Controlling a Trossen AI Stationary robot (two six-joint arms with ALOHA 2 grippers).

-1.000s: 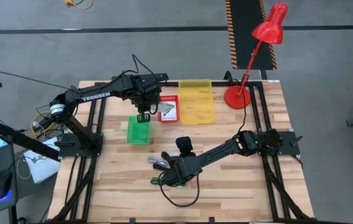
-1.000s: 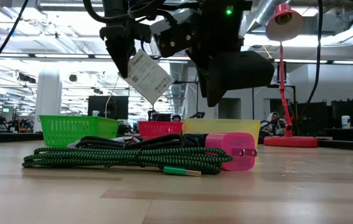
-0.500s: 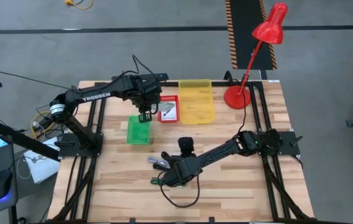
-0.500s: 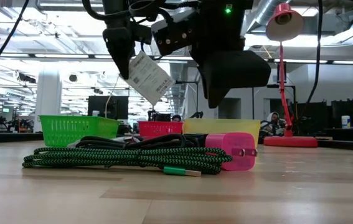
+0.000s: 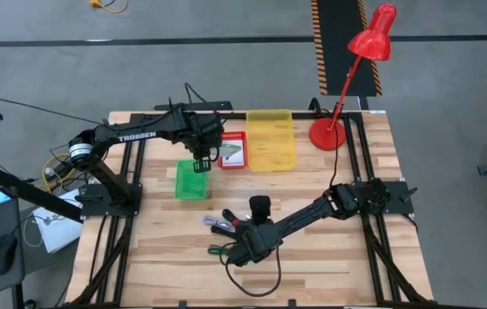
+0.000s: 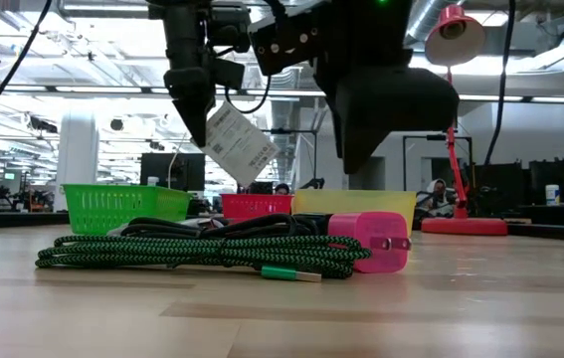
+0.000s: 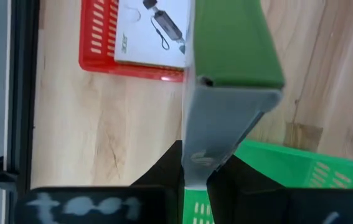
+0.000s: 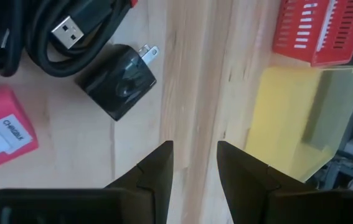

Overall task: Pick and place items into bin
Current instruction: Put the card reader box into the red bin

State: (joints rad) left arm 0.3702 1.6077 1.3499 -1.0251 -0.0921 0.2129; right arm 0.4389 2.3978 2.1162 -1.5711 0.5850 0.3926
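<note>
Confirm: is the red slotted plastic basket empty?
No. In the left wrist view a white printed card lies inside the red slotted plastic basket.

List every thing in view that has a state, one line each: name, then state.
Left tool: shut on the white packet, near the red bin.
White packet: held, hanging tilted.
Right tool: open, empty.
Green bin: empty.
Red bin: holds a white card.
Green cable: coiled on the table.

Tilted white packet [image 6: 240, 140] above red bin's edge
</note>
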